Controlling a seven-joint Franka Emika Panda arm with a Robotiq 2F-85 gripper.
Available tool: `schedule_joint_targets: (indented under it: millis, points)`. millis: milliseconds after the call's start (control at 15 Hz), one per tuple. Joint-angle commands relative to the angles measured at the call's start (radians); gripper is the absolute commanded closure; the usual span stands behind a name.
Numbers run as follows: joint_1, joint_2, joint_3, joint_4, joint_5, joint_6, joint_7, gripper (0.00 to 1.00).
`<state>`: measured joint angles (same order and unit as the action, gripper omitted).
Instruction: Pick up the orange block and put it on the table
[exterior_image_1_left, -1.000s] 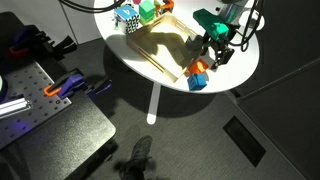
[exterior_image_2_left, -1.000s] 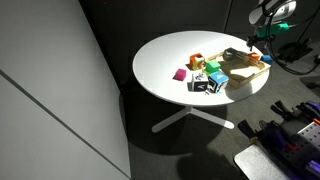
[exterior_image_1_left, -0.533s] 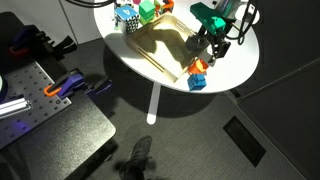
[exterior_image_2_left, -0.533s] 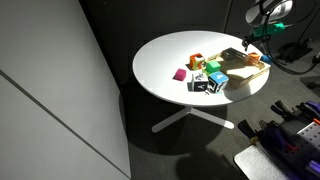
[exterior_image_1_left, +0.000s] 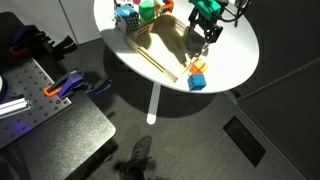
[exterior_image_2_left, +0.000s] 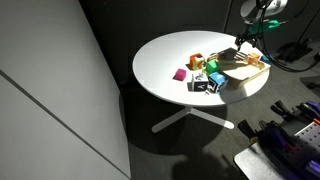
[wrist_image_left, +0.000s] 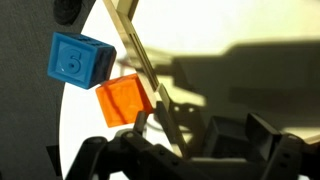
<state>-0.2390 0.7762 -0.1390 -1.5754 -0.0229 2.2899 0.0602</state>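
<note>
Both exterior views are dim all round, with floor and surroundings near black, while the white table (exterior_image_1_left: 232, 62) is lit hard from above and glares, almost washed out across its bare half in an exterior view (exterior_image_2_left: 168, 55). The arm throws a dark, crisp shadow over the wooden tray (exterior_image_1_left: 160, 45). In the wrist view the tray floor is overexposed cream crossed by soft shadows. The orange block (wrist_image_left: 124, 100) and blue cube (wrist_image_left: 80, 62) look fairly sharp, and the gripper (wrist_image_left: 178, 140) is a dark, blurred silhouette.
</note>
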Motion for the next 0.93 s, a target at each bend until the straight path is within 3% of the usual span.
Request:
schedule_joint_targets:
  millis: [0,467,867]
  points:
    - [0.033,-0.08,0.008,-0.09,-0.004,-0.031,-0.034,0.0]
    - [0.117,-0.19,0.003,-0.235,-0.04,-0.057,-0.018,0.0]
    - [0.144,-0.306,0.017,-0.336,-0.042,-0.189,-0.03,0.0]
